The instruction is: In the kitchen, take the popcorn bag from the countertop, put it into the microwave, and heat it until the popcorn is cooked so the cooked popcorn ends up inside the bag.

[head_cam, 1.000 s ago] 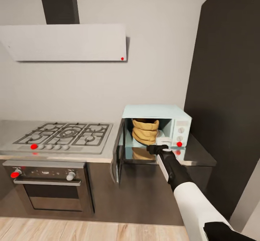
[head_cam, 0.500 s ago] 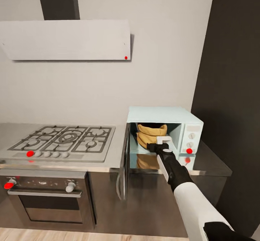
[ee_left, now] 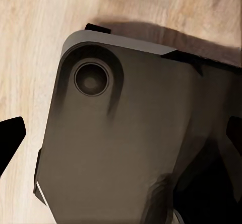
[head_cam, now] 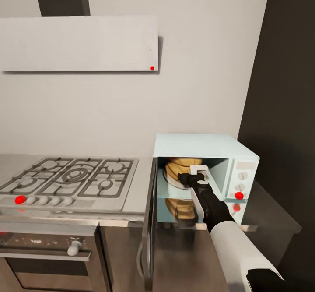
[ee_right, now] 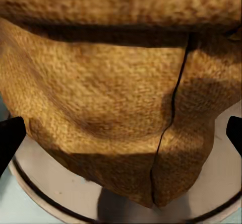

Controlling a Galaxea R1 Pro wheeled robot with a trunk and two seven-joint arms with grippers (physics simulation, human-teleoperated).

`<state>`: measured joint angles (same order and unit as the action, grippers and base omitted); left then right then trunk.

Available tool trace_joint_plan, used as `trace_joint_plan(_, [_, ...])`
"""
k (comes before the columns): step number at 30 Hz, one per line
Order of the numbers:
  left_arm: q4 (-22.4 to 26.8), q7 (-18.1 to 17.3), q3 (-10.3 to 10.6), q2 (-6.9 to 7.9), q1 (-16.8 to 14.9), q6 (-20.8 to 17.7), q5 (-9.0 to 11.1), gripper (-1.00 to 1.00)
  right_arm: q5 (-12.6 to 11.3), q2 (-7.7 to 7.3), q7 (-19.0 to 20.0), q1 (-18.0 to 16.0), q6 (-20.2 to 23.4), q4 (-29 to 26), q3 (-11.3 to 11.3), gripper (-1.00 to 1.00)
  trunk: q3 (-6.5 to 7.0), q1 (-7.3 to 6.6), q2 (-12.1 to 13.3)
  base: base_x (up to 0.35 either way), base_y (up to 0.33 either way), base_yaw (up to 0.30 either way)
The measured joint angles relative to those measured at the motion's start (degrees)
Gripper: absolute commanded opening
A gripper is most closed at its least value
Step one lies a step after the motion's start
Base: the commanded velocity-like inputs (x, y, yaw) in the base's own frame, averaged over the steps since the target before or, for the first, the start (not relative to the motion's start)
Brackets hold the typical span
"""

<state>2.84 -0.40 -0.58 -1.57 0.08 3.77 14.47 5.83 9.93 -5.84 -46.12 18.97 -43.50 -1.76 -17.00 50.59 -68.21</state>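
Right gripper (head_cam: 192, 180), fingers apart either side of the popcorn bag (head_cam: 180, 172), reaches deeper than a second ago into the open microwave (head_cam: 205, 145) where the bag sits on the turntable (ee_right: 60, 196); left gripper's fingers can't be judged; placement looks done.

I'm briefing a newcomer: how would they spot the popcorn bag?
Right of the gas hob, find the mint-blue microwave, its door open. Inside stands the popcorn bag, the right gripper at it: the only crumpled tan-brown thing there.
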Motion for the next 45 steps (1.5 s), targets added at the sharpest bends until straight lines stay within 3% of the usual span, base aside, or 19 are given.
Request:
trace_joint_plan(7, [0.0, 0.2, -0.1, -0.06, 0.0, 0.0, 0.1, 1.0, 0.1, 0.0, 0.5, 0.0, 0.1, 0.0, 0.0, 1.0, 0.0, 0.04, 0.0, -0.122, 0.0, 0.0])
trace_joint_plan(45, [0.0, 0.4, -0.1, -0.09, 0.0, 0.0, 0.1, 1.0, 0.2, 0.0, 0.7, 0.0, 1.3, -0.1, 0.0, 1.0, 0.0, 0.04, 0.0, -0.312, 0.0, 0.0])
